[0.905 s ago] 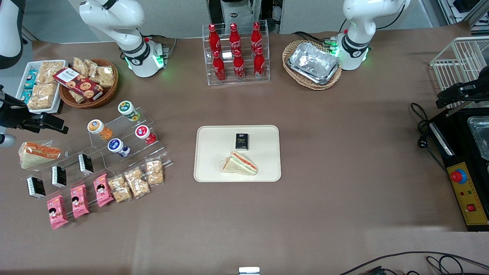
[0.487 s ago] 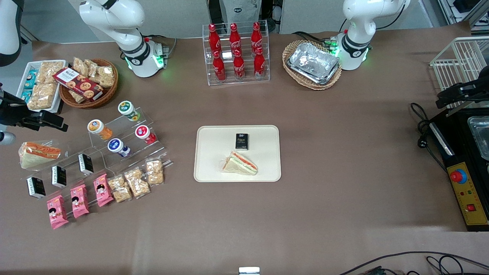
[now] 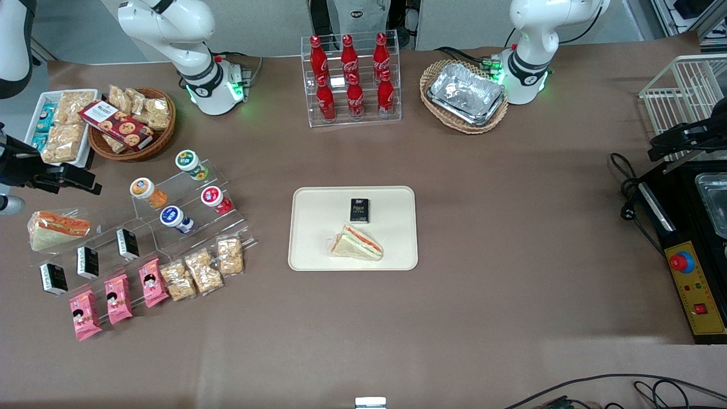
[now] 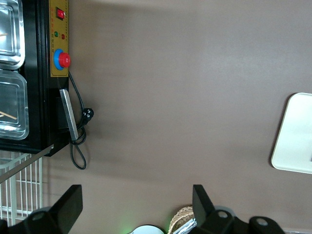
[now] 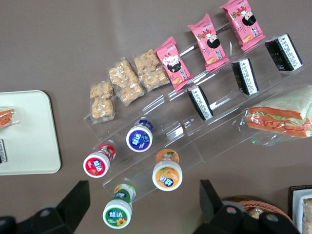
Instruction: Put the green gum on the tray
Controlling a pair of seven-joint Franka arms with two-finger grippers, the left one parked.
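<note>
cola bottles, foil trays, perhaps wafer packs

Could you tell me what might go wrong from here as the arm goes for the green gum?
The open gripper hangs above the green gum, which sits on a clear stepped stand close to the orange-lidded bottle; a finger could knock that neighbour over. On the tray, the sandwich and black packet limit room.

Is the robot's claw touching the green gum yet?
Apart. In the right wrist view the gripper hangs open above the green gum, its fingers wide on either side with the gum and clear stand in view between. The front view shows the gripper well away from the gum.
</note>
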